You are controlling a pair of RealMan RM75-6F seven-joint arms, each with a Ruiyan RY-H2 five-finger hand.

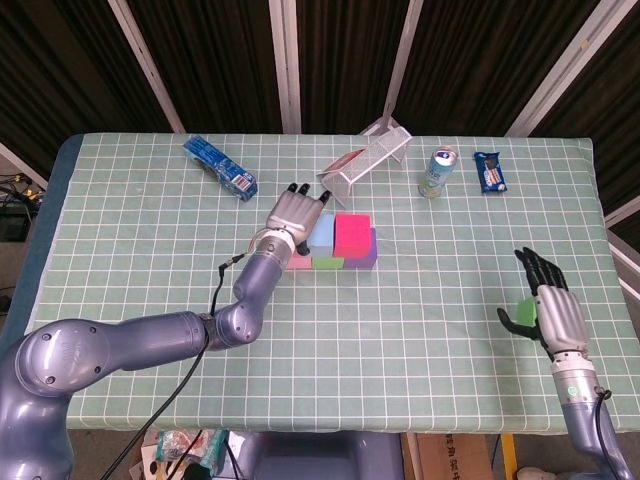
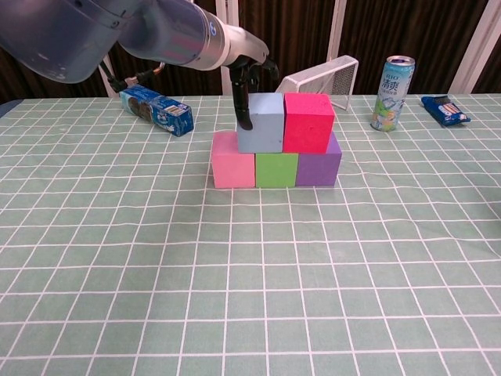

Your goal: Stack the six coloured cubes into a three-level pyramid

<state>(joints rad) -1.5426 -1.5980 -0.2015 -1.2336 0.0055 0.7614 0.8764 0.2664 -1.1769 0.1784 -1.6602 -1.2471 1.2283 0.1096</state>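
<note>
Three cubes are sitting in a touching row mid-table: pink cube [image 2: 232, 170] at 9 o'clock, green cube [image 2: 275, 170] in the middle, purple cube [image 2: 318, 168] at 3 o'clock. Light blue cube [image 2: 261, 122] and magenta cube [image 2: 308, 122] are resting side by side atop them. A second green cube [image 1: 526, 311] is held in the right hand, well apart toward 4 o'clock.
</note>
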